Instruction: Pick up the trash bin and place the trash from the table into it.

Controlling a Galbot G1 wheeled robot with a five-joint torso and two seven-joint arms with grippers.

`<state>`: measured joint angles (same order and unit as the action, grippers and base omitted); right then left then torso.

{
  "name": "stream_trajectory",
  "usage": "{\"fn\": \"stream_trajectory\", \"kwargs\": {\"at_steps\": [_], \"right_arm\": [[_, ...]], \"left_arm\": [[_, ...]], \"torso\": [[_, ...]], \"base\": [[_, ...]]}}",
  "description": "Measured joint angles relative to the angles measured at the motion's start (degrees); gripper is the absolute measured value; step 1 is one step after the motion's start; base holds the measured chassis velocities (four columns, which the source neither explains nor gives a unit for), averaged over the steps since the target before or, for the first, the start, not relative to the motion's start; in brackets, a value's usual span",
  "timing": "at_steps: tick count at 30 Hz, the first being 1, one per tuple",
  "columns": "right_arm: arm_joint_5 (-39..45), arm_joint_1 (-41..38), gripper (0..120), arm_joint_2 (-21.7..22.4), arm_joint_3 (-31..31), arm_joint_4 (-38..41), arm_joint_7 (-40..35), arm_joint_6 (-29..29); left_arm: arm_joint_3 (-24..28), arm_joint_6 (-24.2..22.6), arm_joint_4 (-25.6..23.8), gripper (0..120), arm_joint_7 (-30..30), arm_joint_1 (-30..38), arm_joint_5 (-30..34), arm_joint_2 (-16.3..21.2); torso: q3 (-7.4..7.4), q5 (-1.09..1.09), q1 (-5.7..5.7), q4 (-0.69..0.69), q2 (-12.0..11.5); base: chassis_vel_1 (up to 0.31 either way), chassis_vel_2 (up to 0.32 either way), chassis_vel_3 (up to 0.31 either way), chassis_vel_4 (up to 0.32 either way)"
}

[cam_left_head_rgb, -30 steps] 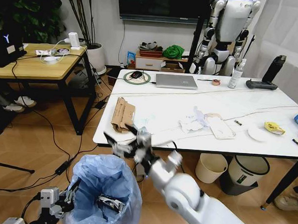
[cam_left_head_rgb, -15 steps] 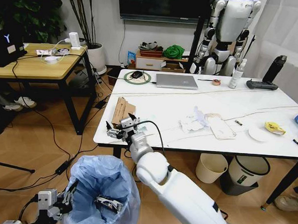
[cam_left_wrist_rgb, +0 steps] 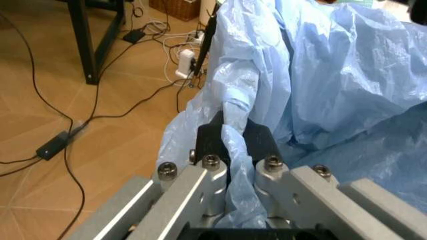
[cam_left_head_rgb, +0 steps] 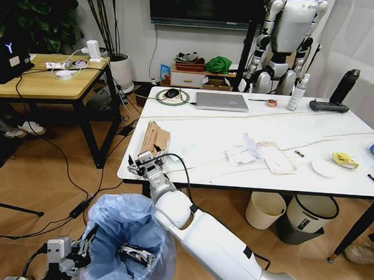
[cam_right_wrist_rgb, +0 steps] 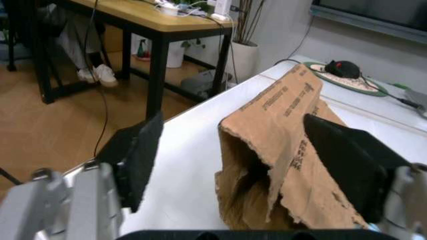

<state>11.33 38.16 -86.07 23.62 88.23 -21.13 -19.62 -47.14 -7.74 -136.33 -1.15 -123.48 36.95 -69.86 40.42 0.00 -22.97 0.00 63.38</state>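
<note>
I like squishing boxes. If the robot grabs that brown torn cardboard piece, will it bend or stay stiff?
The brown torn cardboard piece looks folded and ragged, so it would probably crumple somewhat between the open right gripper. It seems thin and hollow, so likely light.

The floor point(cam_left_head_rgb: 52, 189) was warm wooden parquet with black cables point(cam_left_head_rgb: 60, 165) trailing across it. A wooden-top table point(cam_left_head_rgb: 39, 82) on black legs stood at the left before a white wall point(cam_left_head_rgb: 133, 30), beside leafy plants point(cam_left_head_rgb: 37, 13). A dark screen point(cam_left_head_rgb: 203, 6) hung on that wall above a low shelf point(cam_left_head_rgb: 196, 78) of clutter.
</note>
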Motion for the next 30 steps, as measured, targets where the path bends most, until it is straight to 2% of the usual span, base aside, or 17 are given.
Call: {"fn": "stream_trajectory", "kwargs": {"at_steps": [3, 4, 9, 12, 15, 17, 21, 30], "right_arm": [[0.0, -0.1, 66, 0.0, -0.1, -0.5, 0.5, 0.3], [0.0, -0.1, 66, 0.0, -0.1, -0.5, 0.5, 0.3], [0.1, -0.3, 44, 0.3, -0.2, -0.8, 0.7, 0.4], [0.0, -0.3, 38, 0.5, -0.3, -1.0, 0.7, 0.3], [-0.2, -0.6, 22, 1.1, -0.5, -1.3, 0.7, 0.3], [-0.2, -0.6, 18, 1.4, -0.7, -1.3, 0.7, 0.3], [0.1, -0.7, 0, 3.0, -1.1, -0.6, 0.7, 0.2], [4.5, -1.2, 0, 5.9, -3.2, 3.4, 2.0, 1.8]], "left_arm": [[0.0, 0.0, 0.0, 0, 0.0, 0.1, 0.1, 0.1], [0.0, 0.0, 0.0, 0, 0.0, 0.1, 0.1, 0.1], [0.0, 0.1, 0.0, 0, 0.0, 0.3, 0.3, 0.4], [0.0, 0.1, 0.1, 0, 0.0, 0.3, 0.4, 0.4], [0.0, 0.1, 0.2, 0, 0.0, 0.4, 0.6, 0.5], [0.0, 0.1, 0.3, 0, 0.0, 0.4, 0.7, 0.5], [0.0, 0.2, 0.6, 0, 0.0, 0.7, 0.9, 0.8], [0.2, 0.2, 1.0, 0, 0.0, 1.4, 1.1, 0.9]], "torso": [[0.00, 0.00, 0.00, 0.00, 0.0], [0.00, 0.00, 0.00, 0.00, 0.0], [0.00, 0.00, 0.00, 0.00, 0.0], [0.00, 0.01, 0.00, 0.00, 0.0], [0.00, 0.01, 0.01, 0.00, 0.0], [0.00, 0.01, 0.01, 0.00, 0.0], [0.00, 0.00, 0.01, -0.01, 0.0], [0.00, 0.01, 0.01, 0.00, 0.0]], "base": [[0.000, 0.000, 0.000, 0.000], [0.000, 0.000, 0.000, 0.000], [0.000, 0.000, 0.000, 0.000], [0.000, 0.000, 0.000, 0.000], [0.000, 0.000, 0.000, 0.000], [0.000, 0.000, 0.000, 0.000], [0.000, 0.000, 0.000, 0.000], [0.000, 0.000, 0.000, 0.000]]}}
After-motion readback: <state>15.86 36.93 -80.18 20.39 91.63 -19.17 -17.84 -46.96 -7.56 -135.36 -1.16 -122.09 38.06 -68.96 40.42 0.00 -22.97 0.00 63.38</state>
